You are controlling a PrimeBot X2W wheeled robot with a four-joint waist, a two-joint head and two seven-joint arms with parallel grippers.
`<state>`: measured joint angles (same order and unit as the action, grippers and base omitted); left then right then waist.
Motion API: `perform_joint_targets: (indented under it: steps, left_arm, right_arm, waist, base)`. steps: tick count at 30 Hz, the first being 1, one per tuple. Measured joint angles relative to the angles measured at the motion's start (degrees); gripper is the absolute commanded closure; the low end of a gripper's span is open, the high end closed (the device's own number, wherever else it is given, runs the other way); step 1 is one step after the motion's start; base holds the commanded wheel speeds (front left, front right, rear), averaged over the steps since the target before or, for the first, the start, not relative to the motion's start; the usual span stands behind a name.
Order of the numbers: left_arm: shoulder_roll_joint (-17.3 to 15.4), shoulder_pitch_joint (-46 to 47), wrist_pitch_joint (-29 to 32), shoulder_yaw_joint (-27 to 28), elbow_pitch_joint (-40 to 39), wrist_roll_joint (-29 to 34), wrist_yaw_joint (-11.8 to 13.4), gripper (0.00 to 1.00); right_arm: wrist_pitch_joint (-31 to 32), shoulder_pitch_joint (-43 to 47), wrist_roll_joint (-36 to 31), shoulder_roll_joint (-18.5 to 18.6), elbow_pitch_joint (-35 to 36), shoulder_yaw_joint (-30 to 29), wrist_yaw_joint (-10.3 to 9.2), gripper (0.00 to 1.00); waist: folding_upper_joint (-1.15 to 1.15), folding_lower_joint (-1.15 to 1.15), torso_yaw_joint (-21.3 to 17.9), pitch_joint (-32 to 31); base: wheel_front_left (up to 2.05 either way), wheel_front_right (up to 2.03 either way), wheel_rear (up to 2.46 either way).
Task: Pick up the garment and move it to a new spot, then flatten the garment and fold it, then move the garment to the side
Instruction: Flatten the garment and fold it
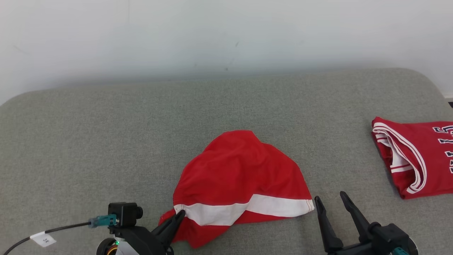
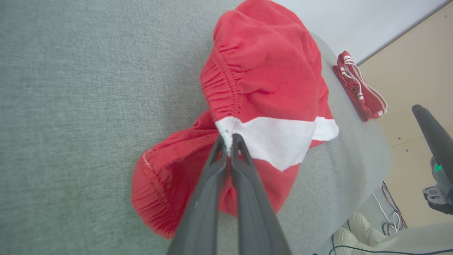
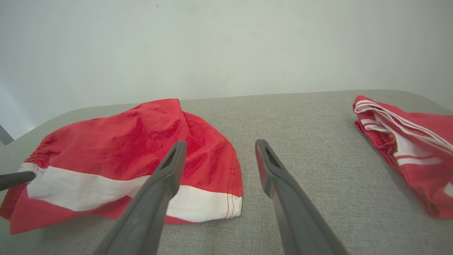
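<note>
**Red garment at the near edge, left jaws pinched on its white band**

Item 1. Garment (image 1: 240, 177): red shorts with a broad white band, lying crumpled in a rounded heap on the grey padded surface (image 1: 106, 141). It sits at the middle of the near edge, and its gathered waistband faces the surface's left end.

Item 2. Second red piece (image 1: 414, 156): a jersey with white trim and lettering, folded, at the right end of the surface and well apart from the shorts.

Item 3. Left gripper (image 1: 179, 214): reaches in low from the near left, its fingers slanted up toward the heap. The left wrist view shows the jaws closed together on the seam where the white band meets the waistband.

Item 4. Right gripper (image 1: 330, 197): stands at the near edge just right of the garment's white hem. Its fingers point toward the far edge and lie over bare surface. The jaws are spread wide with nothing between them.

Item 5. Cable with a white tag (image 1: 46, 240): runs from the left wrist toward the near left corner.
</note>
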<state>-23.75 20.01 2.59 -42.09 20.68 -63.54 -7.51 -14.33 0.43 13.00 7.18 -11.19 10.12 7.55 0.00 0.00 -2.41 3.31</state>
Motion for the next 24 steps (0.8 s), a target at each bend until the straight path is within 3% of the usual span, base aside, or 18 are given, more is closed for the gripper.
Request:
perform_joint_targets:
  steps: [8, 17, 24]
  left_arm:
    - [1.48, 0.27, -8.82, -0.66, 2.16, 5.32, 0.89, 1.0]
    - [3.01, -0.07, -10.63, -1.69, 3.12, 6.5, 1.1, 1.0]
    - [3.64, 0.34, -10.92, -2.23, 3.58, 6.48, 0.93, 1.0]
  right_arm:
    - [6.82, -1.36, 0.24, 0.44, -3.18, -2.05, 0.0, 0.0]
    - [19.0, -7.19, -0.16, -1.36, -10.27, -3.92, 0.0, 0.0]
    - [21.84, -10.76, 0.63, -2.88, -14.89, -1.35, 0.0, 0.0]
  waist:
    - [0.0, 0.0, 0.4, 1.84]
    - [0.0, 0.0, 1.2, 3.43]
    - [0.0, 0.0, 2.02, 3.88]
  base:
    - [0.0, 0.0, 0.0]
    - [0.0, 0.0, 0.0]
    - [0.0, 0.0, 0.0]
